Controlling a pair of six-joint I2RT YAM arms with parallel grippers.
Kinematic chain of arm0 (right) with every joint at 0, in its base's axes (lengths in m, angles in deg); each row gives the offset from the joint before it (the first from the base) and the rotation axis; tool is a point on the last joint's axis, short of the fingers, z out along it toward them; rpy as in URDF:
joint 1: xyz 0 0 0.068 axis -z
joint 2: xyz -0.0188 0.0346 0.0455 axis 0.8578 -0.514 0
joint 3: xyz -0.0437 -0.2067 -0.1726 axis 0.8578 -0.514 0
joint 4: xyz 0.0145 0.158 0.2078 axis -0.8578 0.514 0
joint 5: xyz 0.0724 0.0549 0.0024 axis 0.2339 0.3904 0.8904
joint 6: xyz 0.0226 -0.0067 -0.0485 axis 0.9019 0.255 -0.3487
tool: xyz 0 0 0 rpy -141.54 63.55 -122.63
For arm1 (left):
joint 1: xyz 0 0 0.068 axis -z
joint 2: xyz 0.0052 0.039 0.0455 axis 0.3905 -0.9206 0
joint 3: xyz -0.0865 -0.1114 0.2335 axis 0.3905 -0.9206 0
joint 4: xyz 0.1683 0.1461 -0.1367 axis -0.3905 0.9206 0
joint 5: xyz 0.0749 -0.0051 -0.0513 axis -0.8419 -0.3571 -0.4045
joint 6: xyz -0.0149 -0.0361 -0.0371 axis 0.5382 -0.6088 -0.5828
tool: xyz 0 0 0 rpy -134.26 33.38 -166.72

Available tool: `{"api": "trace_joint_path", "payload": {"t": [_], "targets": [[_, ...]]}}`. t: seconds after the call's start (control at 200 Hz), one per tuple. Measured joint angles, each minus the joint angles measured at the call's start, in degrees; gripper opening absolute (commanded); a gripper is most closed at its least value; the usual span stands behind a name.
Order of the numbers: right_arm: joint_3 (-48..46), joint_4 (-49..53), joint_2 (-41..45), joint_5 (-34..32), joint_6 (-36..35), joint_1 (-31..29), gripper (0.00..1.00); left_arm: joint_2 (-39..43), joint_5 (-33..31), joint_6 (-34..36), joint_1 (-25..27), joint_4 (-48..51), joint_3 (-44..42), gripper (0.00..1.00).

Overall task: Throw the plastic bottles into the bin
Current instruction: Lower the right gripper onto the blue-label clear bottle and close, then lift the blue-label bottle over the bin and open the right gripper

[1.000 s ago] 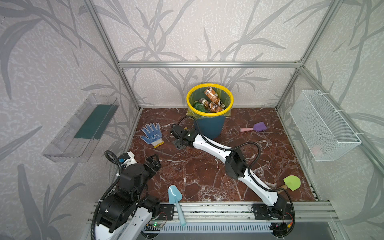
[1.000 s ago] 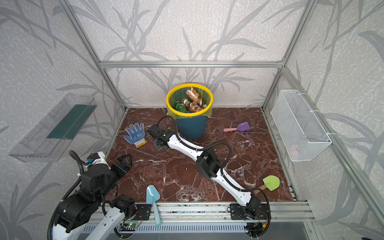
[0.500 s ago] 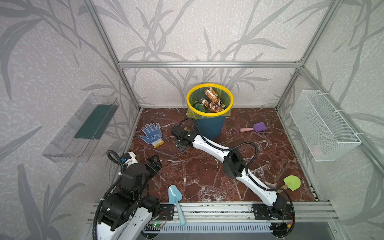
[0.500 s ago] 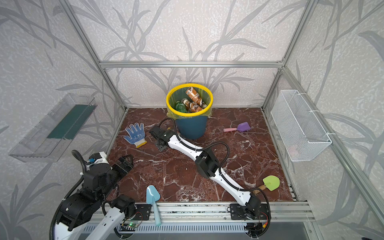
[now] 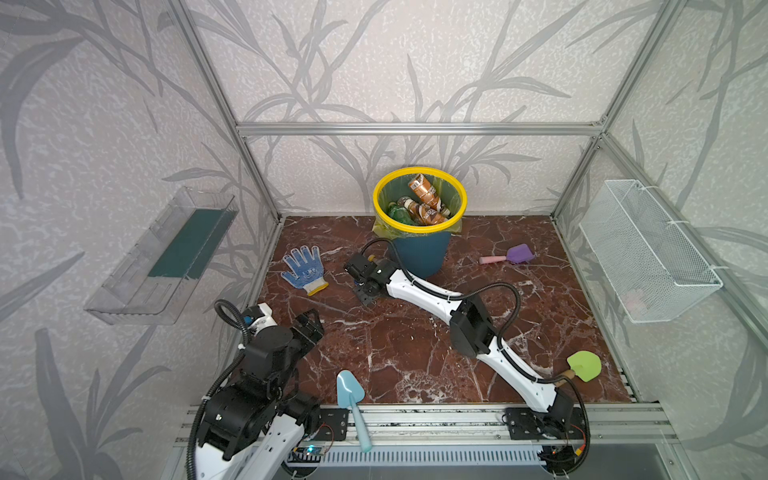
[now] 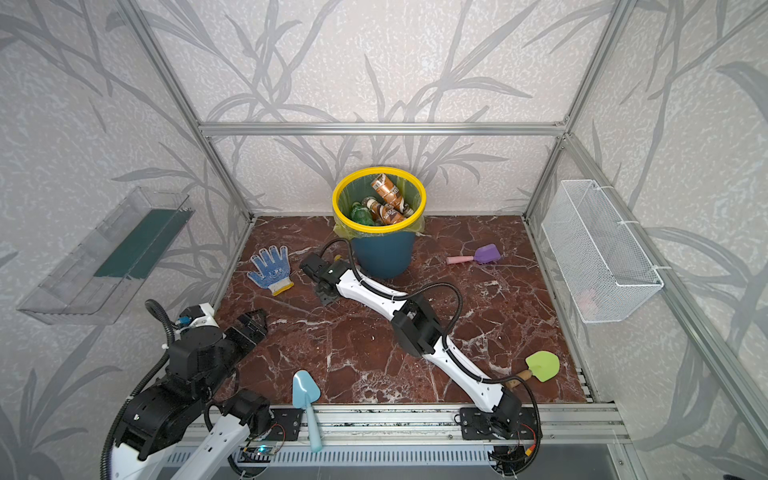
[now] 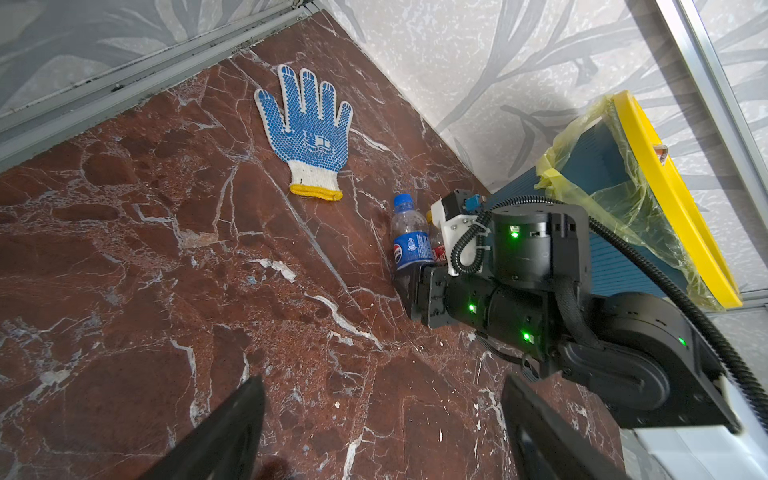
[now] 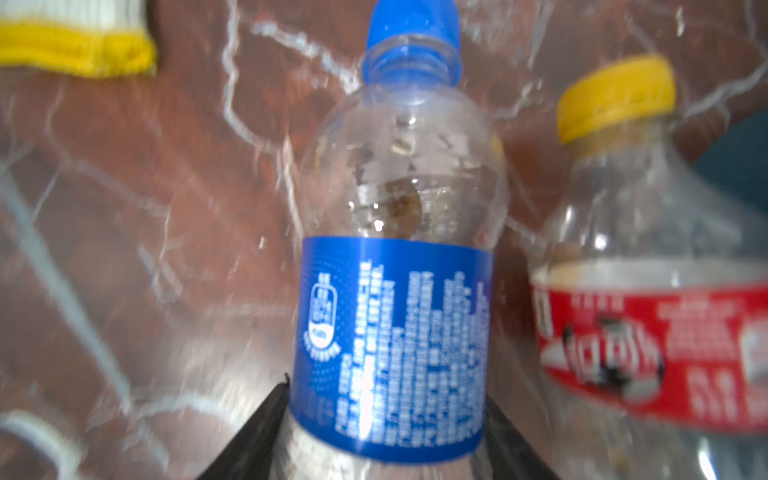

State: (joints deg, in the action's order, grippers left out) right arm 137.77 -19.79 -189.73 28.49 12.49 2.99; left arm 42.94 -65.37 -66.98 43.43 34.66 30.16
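So the right gripper point(image 8: 386, 390) is stretched way over to the left side of the bin point(image 5: 422, 257), down low on the marble floor point(image 5: 395, 345). Its jaws are closed in on a clear blue-label bottle point(image 8: 395, 332) with a blue cap that's lying on its side, one black finger against each side of the label, as far as the blurry wrist shot shows. Just beside it lies a red-label bottle point(image 8: 648, 353) with a yellow cap, on the side nearer the bin's wall. Both sit between the bin and the blue-dotted glove point(image 5: 304, 270). The bin itself stands at the back wall, about in the middle, with a pile inside: brown-wrapped bottles point(image 5: 422, 191) on top and a green bottle point(image 5: 397, 212) lower down. The left gripper point(image 7: 382, 432) hangs over bare floor at the front left, jaws spread wide with nothing between them. Scattered around there's a purple scoop point(image 5: 519, 253) right of the bin, a green scoop point(image 5: 584, 365) front right, and a light blue scoop point(image 5: 349, 390) at the front rail.
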Motion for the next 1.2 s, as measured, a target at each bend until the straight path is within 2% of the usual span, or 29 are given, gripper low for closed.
{"api": "trace_joint_path", "payload": {"t": [0.12,0.535,0.745,0.91,1.01,1.1,1.2], "targets": [[-11.5,-2.3,8.1,0.0,1.7,-1.6,0.52,-0.3,0.0,0.0,0.0,-0.8,-0.7,0.88],[-65.0,-19.0,44.1,1.5,12.8,-4.3,0.51,-3.8,0.1,-0.5,0.0,-5.2,-3.1,0.88],[-84.3,-20.7,64.1,1.1,20.9,-4.3,0.51,-8.9,2.1,-1.3,0.0,-10.2,-5.0,0.88],[-91.8,-20.2,80.0,-2.5,24.9,-4.2,0.51,-12.3,5.1,-1.9,0.0,-14.5,-7.1,0.88],[-92.1,-18.1,88.9,-4.2,25.2,-2.6,0.51,-14.2,6.4,-2.1,0.0,-16.2,-7.3,0.88],[-87.5,-15.2,94.0,-5.2,23.2,1.7,0.52,-14.9,7.2,-2.1,0.0,-16.9,-7.3,0.88],[-74.9,-13.2,92.3,-4.5,19.0,7.1,0.55,-15.0,7.6,-2.2,0.0,-17.6,-7.3,0.88]]}}
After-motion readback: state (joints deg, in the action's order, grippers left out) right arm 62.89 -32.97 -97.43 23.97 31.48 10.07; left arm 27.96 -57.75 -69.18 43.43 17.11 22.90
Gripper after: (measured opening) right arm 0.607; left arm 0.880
